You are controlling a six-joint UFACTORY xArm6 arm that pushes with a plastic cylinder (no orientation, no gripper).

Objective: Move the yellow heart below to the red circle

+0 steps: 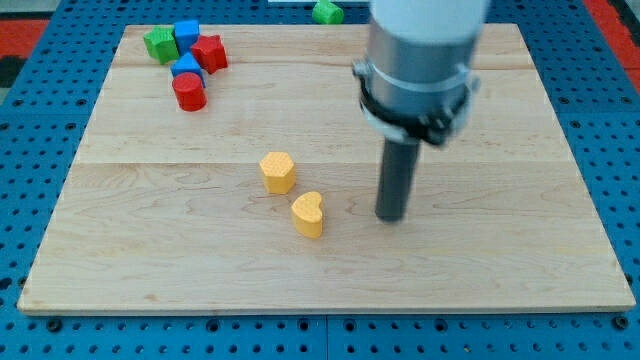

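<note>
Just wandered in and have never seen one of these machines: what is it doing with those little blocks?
An arm with a dark rod pushes blocks around a wooden board. My tip rests on the board, to the view's right of the yellow heart, not touching it. The heart belongs below the red circle, which sits in a cluster at the view's top left. It is still far away.

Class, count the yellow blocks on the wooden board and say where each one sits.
2. The yellow hexagon sits near the board's middle; the yellow heart lies just to its lower right, left of my tip. The arm could hide others.
</note>
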